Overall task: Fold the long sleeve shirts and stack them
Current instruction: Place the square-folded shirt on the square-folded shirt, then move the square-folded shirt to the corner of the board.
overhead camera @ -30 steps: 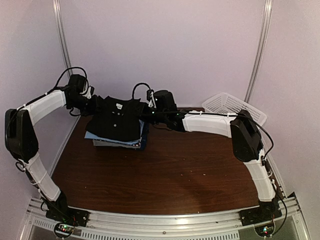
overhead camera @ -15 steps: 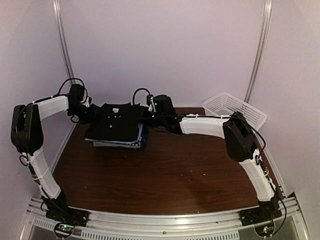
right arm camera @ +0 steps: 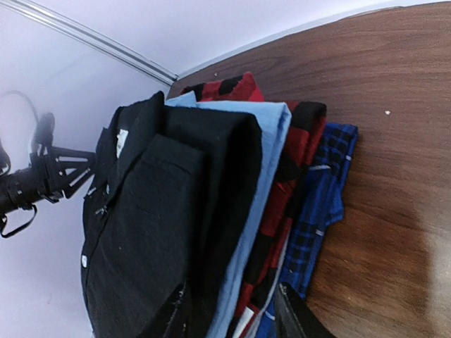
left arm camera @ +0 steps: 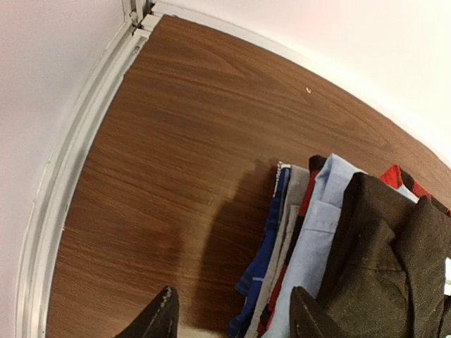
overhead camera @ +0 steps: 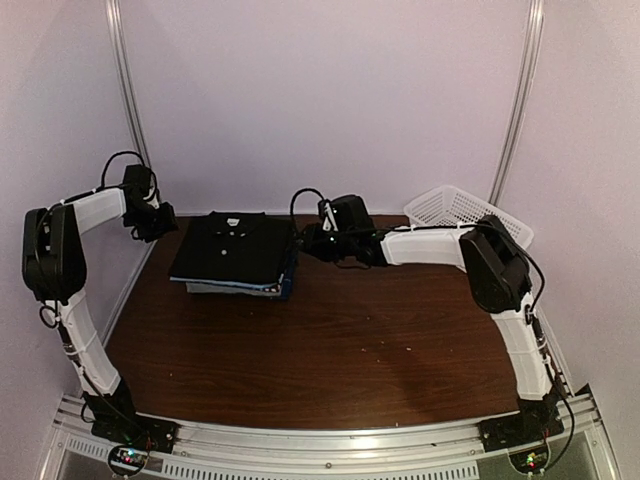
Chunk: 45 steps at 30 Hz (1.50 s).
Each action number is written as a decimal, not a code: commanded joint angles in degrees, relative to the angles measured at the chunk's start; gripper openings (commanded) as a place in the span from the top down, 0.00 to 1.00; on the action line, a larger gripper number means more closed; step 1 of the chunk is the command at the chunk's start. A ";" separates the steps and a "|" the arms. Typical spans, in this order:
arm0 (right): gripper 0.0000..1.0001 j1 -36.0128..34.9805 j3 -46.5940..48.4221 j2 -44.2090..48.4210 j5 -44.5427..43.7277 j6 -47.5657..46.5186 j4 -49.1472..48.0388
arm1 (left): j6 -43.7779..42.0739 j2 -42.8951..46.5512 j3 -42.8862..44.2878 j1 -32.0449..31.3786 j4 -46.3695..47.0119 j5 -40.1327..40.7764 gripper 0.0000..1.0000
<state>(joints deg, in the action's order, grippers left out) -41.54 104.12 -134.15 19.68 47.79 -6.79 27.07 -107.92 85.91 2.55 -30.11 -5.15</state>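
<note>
The folded black shirt (overhead camera: 235,248) tops the shirt stack (overhead camera: 240,287) near the surface's (overhead camera: 330,340) far left corner, with the left gripper (left arm camera: 233,299) and right gripper (right arm camera: 229,299) open and empty beside it, so the job looks done.

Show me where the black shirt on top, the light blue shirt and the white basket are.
black shirt (overhead camera: 235,250), top external view, middle of its folded front.
light blue shirt (left arm camera: 317,239), left wrist view, its folded edge in the stack.
white basket (overhead camera: 465,212), top external view, its mesh wall.
</note>
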 commanded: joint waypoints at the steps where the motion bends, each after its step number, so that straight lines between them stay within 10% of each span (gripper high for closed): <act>1: 0.56 -0.54 -6.87 10.44 -3.23 -6.25 1.78 | -1.89 1.34 1.70 -0.28 0.65 -0.54 0.41; 12: 0.21 -0.63 -27.92 30.71 -12.94 -13.78 0.98 | -0.74 13.31 -5.97 -12.31 5.23 -0.82 0.24; 22: 0.13 -0.65 -39.75 45.15 -19.41 -14.74 -0.37 | 0.81 14.09 -7.91 -26.95 11.89 0.79 0.18; 45: 0.00 -0.64 -49.02 62.08 -26.95 -14.45 4.34 | 3.31 -20.00 23.74 -44.21 4.79 9.09 0.16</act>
<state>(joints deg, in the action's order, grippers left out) -42.11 56.36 -74.67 -5.06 33.34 -4.29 29.08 -123.15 104.14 -41.63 -23.20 1.83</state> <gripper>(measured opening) 0.997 0.843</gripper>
